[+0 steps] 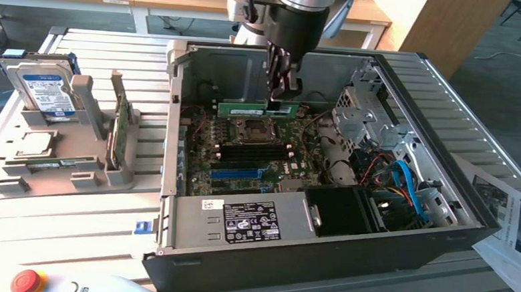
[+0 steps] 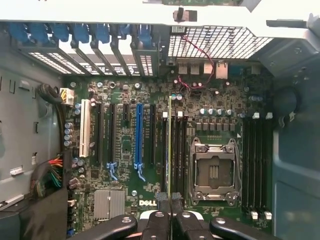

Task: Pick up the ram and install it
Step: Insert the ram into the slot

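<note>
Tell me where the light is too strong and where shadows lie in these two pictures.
Exterior view: strong light washes out the slatted table at that view's left; the computer case is dimmer inside, darkest around the black shroud. Wrist view: the case's metal edge glares white, the motherboard is evenly lit, the ram in the end effector shows a pale thin edge.

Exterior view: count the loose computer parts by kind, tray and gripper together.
Hard drive: 1
Processor chip: 1
Wide green card: 1
Ram sticks: 2 (held ram stick, spare ram stick)
Total: 5
</note>
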`<control>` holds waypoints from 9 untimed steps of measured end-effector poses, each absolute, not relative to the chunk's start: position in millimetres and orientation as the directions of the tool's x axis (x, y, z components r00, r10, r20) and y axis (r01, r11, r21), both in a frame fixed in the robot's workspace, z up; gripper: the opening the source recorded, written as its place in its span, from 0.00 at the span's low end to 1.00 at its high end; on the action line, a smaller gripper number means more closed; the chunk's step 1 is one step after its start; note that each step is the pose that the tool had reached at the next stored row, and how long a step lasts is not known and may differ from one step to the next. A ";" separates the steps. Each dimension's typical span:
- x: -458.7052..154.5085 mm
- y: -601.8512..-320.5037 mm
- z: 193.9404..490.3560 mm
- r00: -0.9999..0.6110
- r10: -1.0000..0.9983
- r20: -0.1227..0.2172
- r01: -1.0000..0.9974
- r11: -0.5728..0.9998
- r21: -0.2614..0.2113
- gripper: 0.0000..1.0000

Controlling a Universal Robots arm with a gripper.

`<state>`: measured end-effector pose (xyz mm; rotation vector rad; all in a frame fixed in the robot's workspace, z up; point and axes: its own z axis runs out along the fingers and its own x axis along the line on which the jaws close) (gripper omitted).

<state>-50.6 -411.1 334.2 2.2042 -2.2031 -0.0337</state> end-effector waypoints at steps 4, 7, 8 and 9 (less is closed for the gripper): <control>-50.6 -411.1 328.4 0.000 -1.000 0.002 -0.999 0.000 0.033 0.12; -50.5 -411.1 324.1 0.001 -1.000 0.002 -0.999 0.000 0.033 0.12; -50.6 -411.1 322.5 0.001 -1.000 0.002 -0.999 0.000 0.033 0.12; -50.5 -411.1 321.0 0.001 -1.000 0.002 -0.999 0.000 0.033 0.12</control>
